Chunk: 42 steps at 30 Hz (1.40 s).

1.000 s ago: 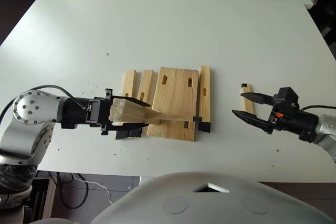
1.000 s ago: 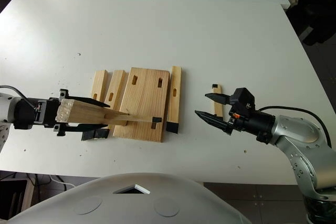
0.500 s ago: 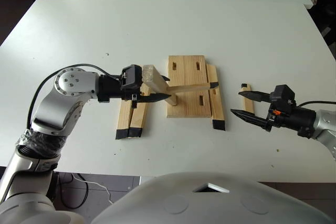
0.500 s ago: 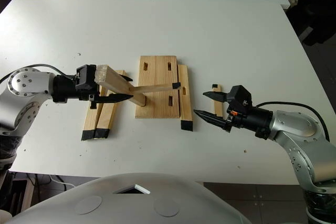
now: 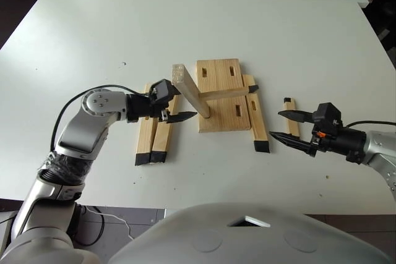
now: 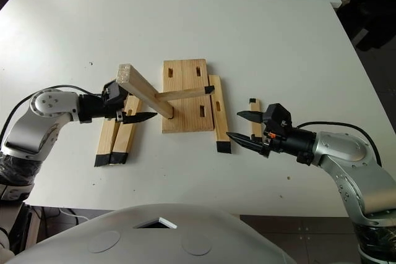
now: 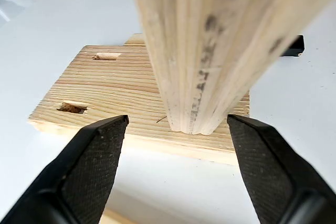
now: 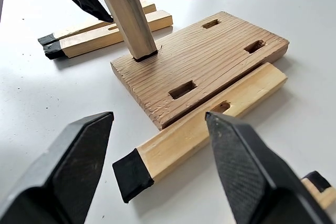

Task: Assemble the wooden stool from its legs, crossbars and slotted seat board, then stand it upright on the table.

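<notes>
One leg (image 5: 190,91) stands socketed in the seat board (image 5: 228,108); other legs (image 5: 153,135) lie loose. Left pincer (image 7: 176,150) and right pincer (image 5: 276,124) gape, empty.

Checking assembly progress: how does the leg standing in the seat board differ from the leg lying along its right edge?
The standing leg is set in a slot of the seat board; the lying leg rests flat on the table. The open left gripper straddles the standing leg; the open right gripper is near the lying leg, not touching. Both are pale wood.

White table (image 5: 297,41): slotted seat board (image 5: 232,114), 2 paired legs (image 5: 146,140), 1 lone leg (image 5: 258,129), short crossbar (image 5: 289,106)
</notes>
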Tool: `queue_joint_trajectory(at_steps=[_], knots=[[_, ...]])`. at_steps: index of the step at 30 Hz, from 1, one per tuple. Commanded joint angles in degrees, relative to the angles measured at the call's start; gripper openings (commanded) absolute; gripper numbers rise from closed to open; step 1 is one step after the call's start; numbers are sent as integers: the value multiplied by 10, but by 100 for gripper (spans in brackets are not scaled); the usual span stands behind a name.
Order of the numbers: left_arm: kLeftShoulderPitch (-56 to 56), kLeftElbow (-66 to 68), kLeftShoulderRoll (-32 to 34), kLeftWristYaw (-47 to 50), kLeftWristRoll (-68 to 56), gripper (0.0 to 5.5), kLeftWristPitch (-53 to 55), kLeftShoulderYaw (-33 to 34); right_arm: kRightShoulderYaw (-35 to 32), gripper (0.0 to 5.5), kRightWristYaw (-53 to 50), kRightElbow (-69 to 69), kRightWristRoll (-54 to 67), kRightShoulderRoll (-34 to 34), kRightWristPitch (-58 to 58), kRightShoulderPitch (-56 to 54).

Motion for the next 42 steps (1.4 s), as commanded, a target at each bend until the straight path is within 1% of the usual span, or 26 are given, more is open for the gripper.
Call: queue_joint_trajectory(at_steps=[1,3,5,9,13,16,22,32,35,38,42], knots=[[71,-57,55,-8,-61,351,74,102,-31,322,-18,-30,-11,13,-13,56],[123,-90,62,15,-88,351,127,147,-51,322,-35,-49,-11,30,-17,89],[160,-110,60,46,-89,351,162,167,-63,322,-50,-63,-14,45,-22,116],[210,-138,51,119,-50,351,205,171,-77,322,-74,-85,-18,69,-28,152],[221,-145,32,193,-31,351,261,169,-74,322,-89,-87,-20,78,-28,151],[229,-155,22,220,-26,351,284,168,-68,322,-92,-90,-26,79,-30,153],[244,-172,36,212,-23,351,299,152,-65,322,-97,-91,-32,85,-31,158],[210,-104,112,128,18,351,249,116,-43,322,-115,-96,-44,97,-39,163],[180,-70,123,113,27,351,236,112,-40,322,-121,-98,-48,101,-42,170],[168,-50,132,100,29,351,242,113,-39,322,-125,-101,-52,106,-44,178],[215,-67,139,100,12,351,299,142,-42,322,-128,-103,-56,108,-47,186]])
